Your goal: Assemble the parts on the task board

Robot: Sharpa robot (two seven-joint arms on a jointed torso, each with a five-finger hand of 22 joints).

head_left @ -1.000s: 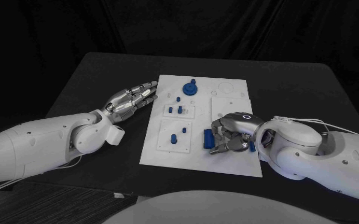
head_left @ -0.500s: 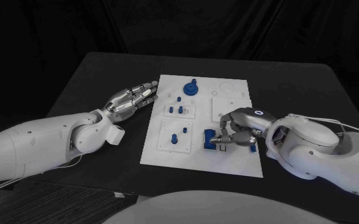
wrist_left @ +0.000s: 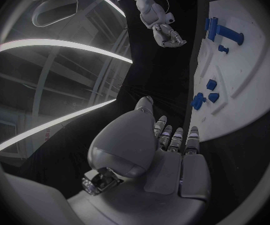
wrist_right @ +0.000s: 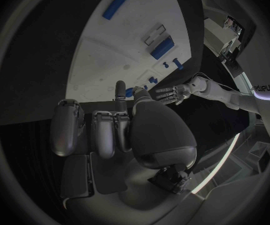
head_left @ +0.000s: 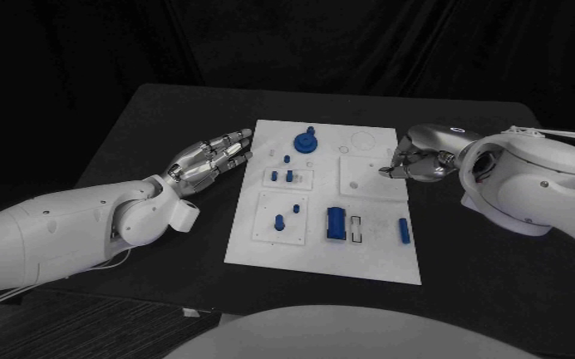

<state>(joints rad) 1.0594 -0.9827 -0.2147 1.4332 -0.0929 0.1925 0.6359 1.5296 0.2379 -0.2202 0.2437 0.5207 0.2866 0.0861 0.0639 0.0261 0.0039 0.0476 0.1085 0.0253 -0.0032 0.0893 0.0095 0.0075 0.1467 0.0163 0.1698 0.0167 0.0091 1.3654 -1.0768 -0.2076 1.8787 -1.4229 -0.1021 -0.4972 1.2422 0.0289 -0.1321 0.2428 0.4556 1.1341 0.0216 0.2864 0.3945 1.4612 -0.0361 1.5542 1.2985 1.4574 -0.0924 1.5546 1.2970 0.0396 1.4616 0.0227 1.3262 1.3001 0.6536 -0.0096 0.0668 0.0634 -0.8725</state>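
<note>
The white task board [head_left: 323,247] lies mid-table with blue parts on it. A blue block [head_left: 336,223] sits near the board's front, beside a pale slotted piece [head_left: 360,226]; a short blue bar [head_left: 404,230] lies to its right. A round blue knob [head_left: 307,140] stands at the far end, and small pegs [head_left: 281,176] stand in the left insets. My right hand [head_left: 417,159] hovers at the board's right edge, fingers closed, holding nothing. My left hand [head_left: 213,158] hovers with fingers stretched out, just off the left edge. The right wrist view shows the block [wrist_right: 162,47] and the bar [wrist_right: 116,5] beyond the fingers.
The black table [head_left: 156,126] surrounds the board, with bare surface behind it and on both sides. My left forearm [head_left: 96,226] covers the table's front left corner. My right forearm [head_left: 528,184] stands over its right side.
My right hand has left the blue block at the board's front and drawn back to the far right edge. The block and the bar now lie uncovered. The left hand has not moved.
</note>
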